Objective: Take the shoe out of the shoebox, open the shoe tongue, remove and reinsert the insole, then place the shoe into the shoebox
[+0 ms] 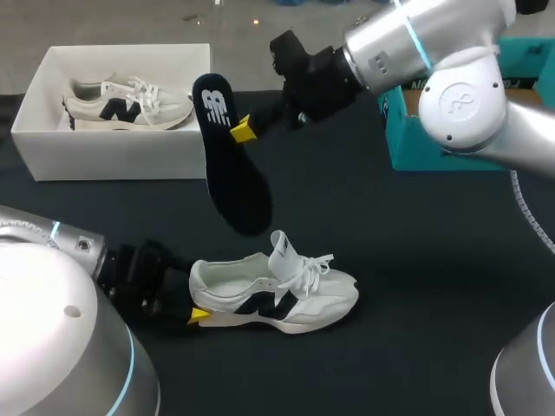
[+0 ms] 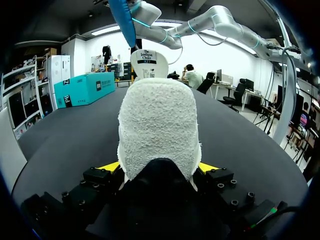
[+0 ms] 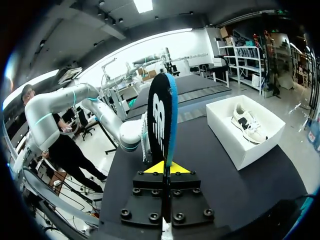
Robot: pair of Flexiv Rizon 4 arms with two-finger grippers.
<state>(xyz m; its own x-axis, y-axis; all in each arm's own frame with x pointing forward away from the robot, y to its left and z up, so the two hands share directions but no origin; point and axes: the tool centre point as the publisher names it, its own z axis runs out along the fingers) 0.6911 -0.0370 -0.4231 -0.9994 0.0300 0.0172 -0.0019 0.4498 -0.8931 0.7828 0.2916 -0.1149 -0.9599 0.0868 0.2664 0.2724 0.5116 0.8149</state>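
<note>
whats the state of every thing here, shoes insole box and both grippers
shoe: upright on the table, tongue lifted, insole out, heel gripped
insole: out of the shoe, held in the air above the table
shoebox: open, no lid on it
second shoe: lying inside the shoebox
left gripper: shut on the shoe's heel
right gripper: shut on the insole

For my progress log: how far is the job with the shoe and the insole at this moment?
Done: one shoe lies on the table outside the shoebox, its tongue raised, and the insole is out. In hand: the right tool is shut on the insole, held in the air; the left tool grips the shoe's heel. Left: put the insole back in, then place the shoe into the shoebox.
</note>
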